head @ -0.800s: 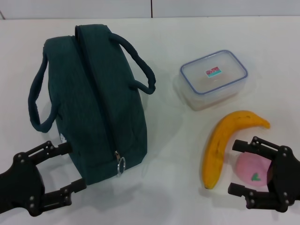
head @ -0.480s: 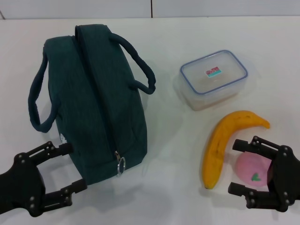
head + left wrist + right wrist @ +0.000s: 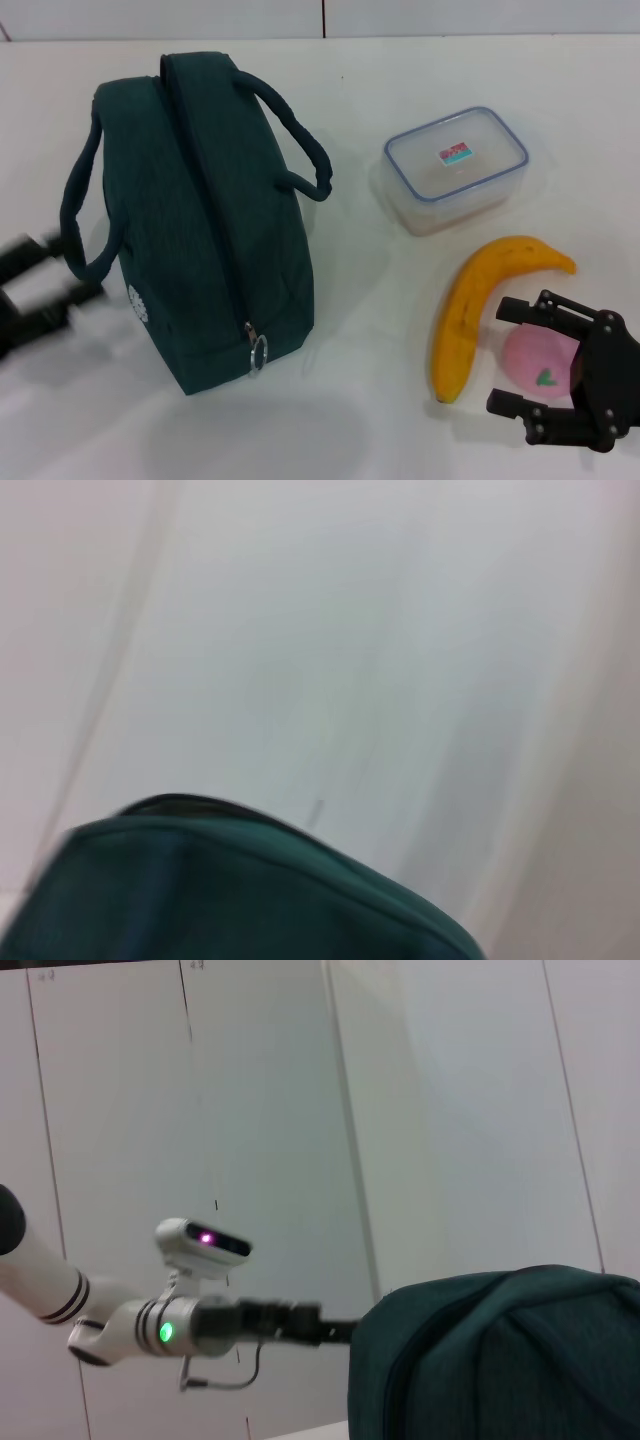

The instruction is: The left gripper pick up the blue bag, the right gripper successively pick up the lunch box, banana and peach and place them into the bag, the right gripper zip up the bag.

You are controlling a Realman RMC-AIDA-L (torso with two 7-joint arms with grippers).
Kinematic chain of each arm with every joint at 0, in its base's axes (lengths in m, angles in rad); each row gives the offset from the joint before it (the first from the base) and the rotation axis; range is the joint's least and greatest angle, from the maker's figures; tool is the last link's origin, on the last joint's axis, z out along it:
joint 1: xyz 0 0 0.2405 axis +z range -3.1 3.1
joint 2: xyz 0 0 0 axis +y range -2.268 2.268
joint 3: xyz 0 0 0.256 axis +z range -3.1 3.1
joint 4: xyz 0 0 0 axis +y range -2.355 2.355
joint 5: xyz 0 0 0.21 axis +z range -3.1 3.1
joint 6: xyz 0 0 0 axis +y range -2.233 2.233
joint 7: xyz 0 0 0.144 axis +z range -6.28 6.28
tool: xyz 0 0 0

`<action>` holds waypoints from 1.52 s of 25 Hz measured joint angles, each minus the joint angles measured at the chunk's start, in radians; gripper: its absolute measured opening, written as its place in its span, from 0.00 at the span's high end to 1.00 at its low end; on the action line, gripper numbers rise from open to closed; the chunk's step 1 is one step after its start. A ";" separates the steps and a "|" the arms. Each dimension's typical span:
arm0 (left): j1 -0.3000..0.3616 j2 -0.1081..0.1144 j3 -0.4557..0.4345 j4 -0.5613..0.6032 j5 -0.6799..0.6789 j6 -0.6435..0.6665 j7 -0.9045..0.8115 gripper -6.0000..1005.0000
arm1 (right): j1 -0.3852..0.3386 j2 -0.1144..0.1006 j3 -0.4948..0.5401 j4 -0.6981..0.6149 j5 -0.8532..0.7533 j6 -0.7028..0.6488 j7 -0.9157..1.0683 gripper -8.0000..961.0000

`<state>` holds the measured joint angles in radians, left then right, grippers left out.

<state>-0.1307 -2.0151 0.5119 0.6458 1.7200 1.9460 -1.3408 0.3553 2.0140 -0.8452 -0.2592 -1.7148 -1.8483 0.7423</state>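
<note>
Left pincer (image 3: 35,290): low at the left edge, motion-blurred, finger spacing unreadable. Right pincer (image 3: 545,370): low at the right, jointed fingers spread wide apart.

On the table (image 3: 400,60) — one blue bag (image 3: 200,200) with two loop handles, one lunch box (image 3: 456,168), one banana (image 3: 480,305) and one peach (image 3: 540,362). Two black tools show — the left tool (image 3: 35,290) and the right tool (image 3: 575,385).
</note>
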 joint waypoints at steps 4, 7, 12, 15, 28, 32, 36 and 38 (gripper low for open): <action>-0.055 0.031 -0.050 0.067 0.031 -0.032 -0.326 0.18 | 0.001 0.000 0.000 0.002 0.001 0.001 0.000 0.10; -0.103 0.045 -0.053 0.114 0.061 -0.052 -0.508 0.18 | 0.003 0.000 0.000 0.010 0.001 0.005 0.000 0.11; -0.190 0.058 -0.050 0.231 0.151 -0.098 -0.804 0.18 | 0.005 0.000 0.000 0.013 0.002 0.008 0.000 0.11; -0.246 0.054 -0.042 0.349 0.268 -0.106 -0.967 0.18 | 0.007 0.000 0.000 0.013 0.001 0.008 0.001 0.11; -0.347 0.080 0.103 0.461 0.355 -0.097 -1.221 0.18 | 0.003 0.000 0.000 0.013 -0.004 0.009 0.003 0.11; -0.368 0.091 0.111 0.466 0.364 -0.090 -1.252 0.19 | 0.001 0.000 -0.001 0.014 -0.006 0.009 0.007 0.12; -0.386 0.089 0.131 0.473 0.409 -0.093 -1.266 0.19 | 0.001 0.000 -0.001 0.014 -0.006 0.009 0.007 0.12; -0.399 0.079 0.134 0.473 0.446 -0.098 -1.266 0.19 | 0.001 0.000 -0.001 0.014 -0.006 0.010 0.007 0.12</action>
<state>-0.5299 -1.9363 0.6459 1.1190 2.1658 1.8483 -2.6070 0.3559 2.0141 -0.8467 -0.2454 -1.7211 -1.8386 0.7488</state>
